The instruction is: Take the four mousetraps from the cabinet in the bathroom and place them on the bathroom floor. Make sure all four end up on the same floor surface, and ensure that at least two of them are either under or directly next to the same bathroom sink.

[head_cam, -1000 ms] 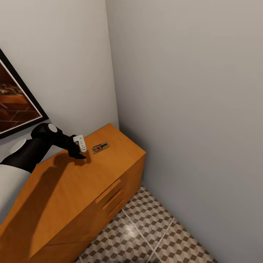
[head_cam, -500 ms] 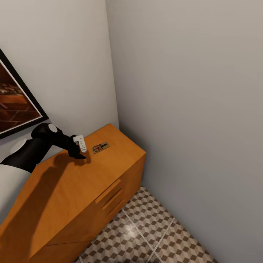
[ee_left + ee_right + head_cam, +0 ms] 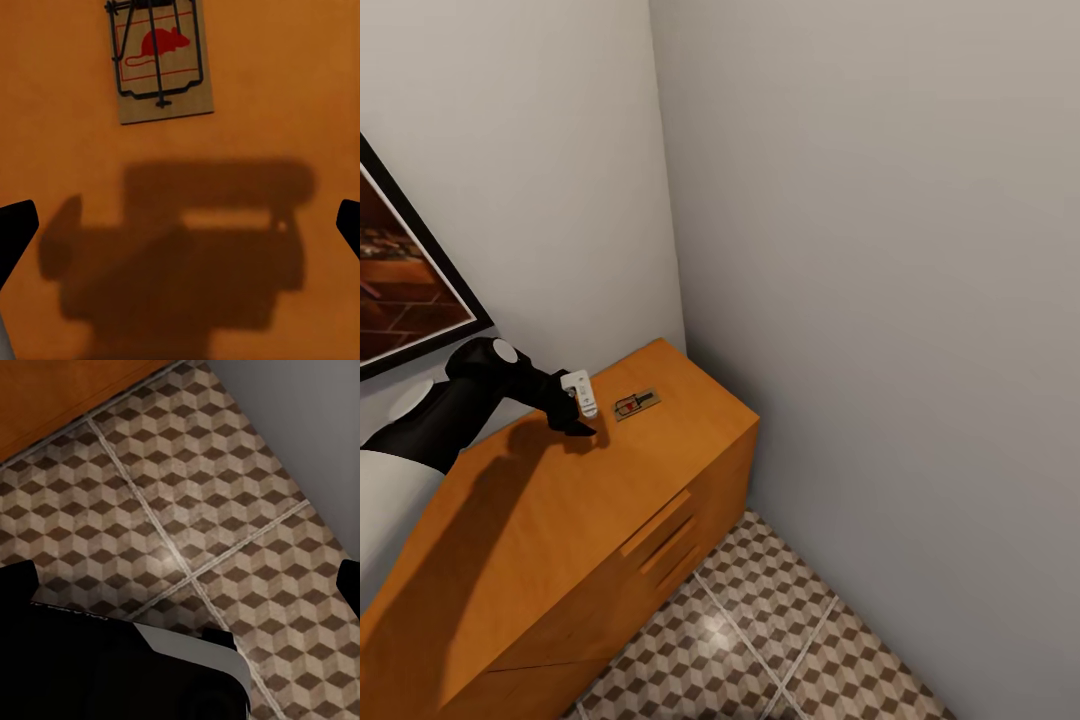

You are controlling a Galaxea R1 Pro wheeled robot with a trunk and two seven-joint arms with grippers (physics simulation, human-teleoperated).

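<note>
mousetrap [image 3: 159, 61]: my left wrist view's edge cuts its far end off.
cabinet [image 3: 600, 520]: I lose its left end off-frame.

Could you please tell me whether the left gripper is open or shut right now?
Open: the left gripper has its fingertips at opposite edges of the wrist view, empty, short of the mousetrap.

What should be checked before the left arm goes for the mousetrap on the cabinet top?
1. Mousetrap lies flat on the cabinet top: ok.
2. Left gripper open, fingers wide apart: ok.
3. Mousetrap between the fingers: not ok, it lies ahead of them.
4. Nothing else beside the mousetrap: ok.
5. Right gripper open over the tiled floor, holding nothing: ok.
6. Other three mousetraps located: cannot tell.
</note>
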